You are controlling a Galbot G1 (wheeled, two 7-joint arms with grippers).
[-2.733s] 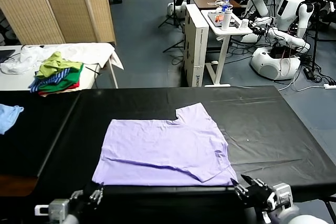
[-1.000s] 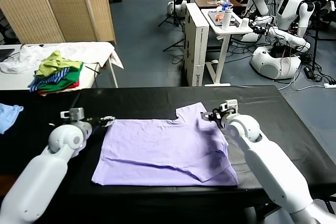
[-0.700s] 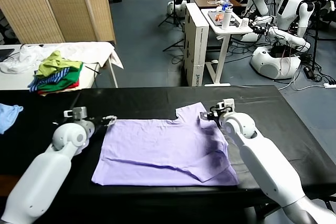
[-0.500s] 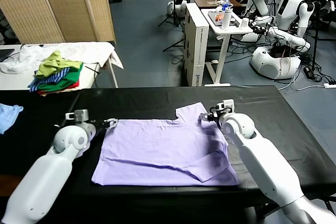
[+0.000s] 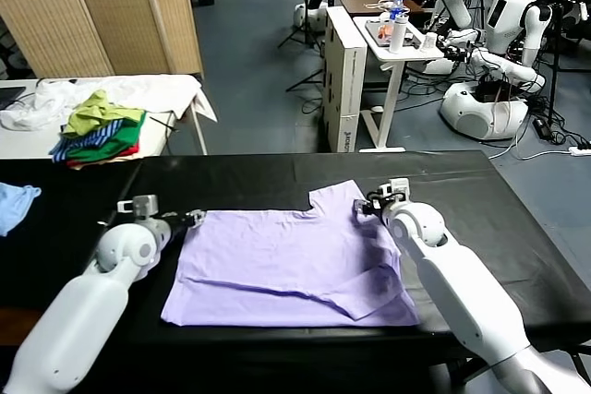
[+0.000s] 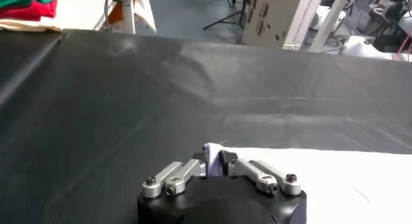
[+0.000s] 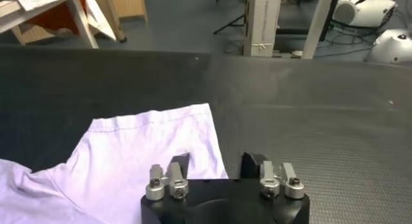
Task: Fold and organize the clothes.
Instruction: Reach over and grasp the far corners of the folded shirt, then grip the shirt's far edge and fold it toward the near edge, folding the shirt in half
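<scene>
The pale lilac T-shirt (image 5: 291,260) lies flat on the black table (image 5: 489,219), with a fold line across its near part. My left gripper (image 5: 191,219) is at the shirt's far left corner. In the left wrist view the left gripper (image 6: 215,156) is shut on a small tuft of the shirt's corner (image 6: 335,174). My right gripper (image 5: 367,207) is at the far right sleeve. In the right wrist view the right gripper (image 7: 215,164) is open, one finger (image 7: 178,164) over the sleeve (image 7: 148,148) and the other over bare table.
A side table at the far left holds a green, blue-striped and red garment pile (image 5: 97,131) and white cloth. A small light blue cloth (image 5: 17,202) lies at the table's left edge. A white cart (image 5: 392,39) and other robots stand behind.
Both arms have come up from the table's near edge to the shirt's far corners. In the last half second the left gripper crept right onto the corner; the right gripper barely moved.
</scene>
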